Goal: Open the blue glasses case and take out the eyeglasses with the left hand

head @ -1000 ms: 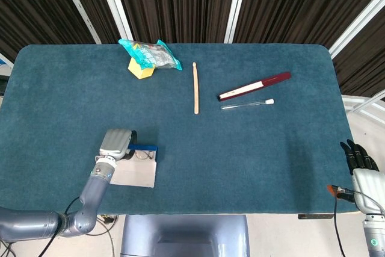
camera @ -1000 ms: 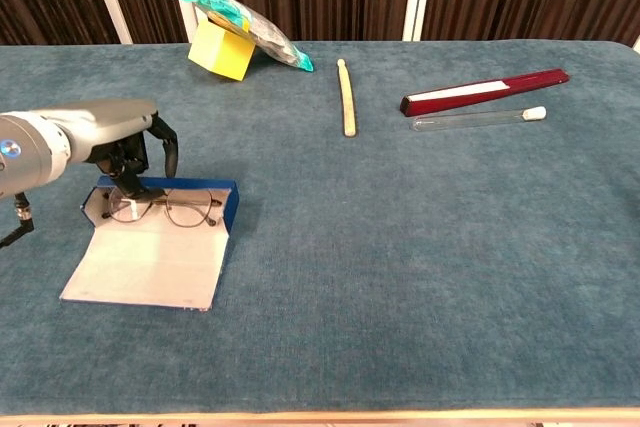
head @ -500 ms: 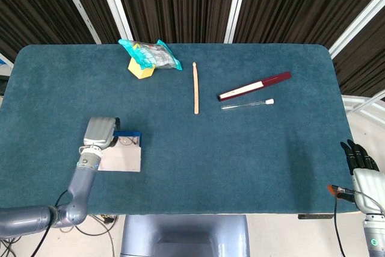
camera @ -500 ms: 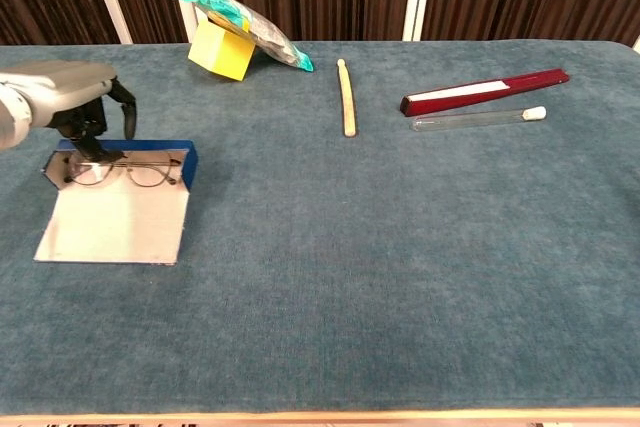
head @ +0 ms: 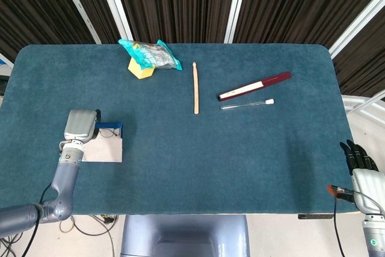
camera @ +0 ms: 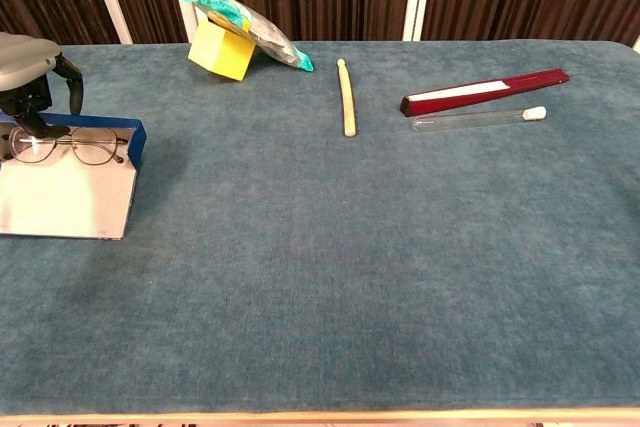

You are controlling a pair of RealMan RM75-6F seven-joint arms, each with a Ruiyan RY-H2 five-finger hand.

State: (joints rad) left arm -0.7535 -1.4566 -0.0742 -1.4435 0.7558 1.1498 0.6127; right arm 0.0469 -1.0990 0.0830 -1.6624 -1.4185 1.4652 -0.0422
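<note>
The blue glasses case [head: 103,148] [camera: 60,202] lies open near the table's left edge, its pale lid flat toward me. The eyeglasses [camera: 78,148] [head: 108,135] rest inside, against the blue rear wall. My left hand [head: 81,126] [camera: 28,65] is at the case's left rear end, fingers curled over the wall and the thumb down by the left lens. It grips the case there; I cannot tell whether it also touches the frame. My right hand [head: 360,159] hangs off the table's right side, black fingers extended, holding nothing.
At the back stand a yellow block [head: 138,69] [camera: 222,49] and a teal packet [head: 150,53] leaning on it. A wooden stick [head: 195,87], a dark red bar [head: 255,85] and a clear tube [head: 246,105] lie mid-table.
My left hand has slid leftward across the table, and the open case with the eyeglasses has gone with it. The right hand has not moved.
</note>
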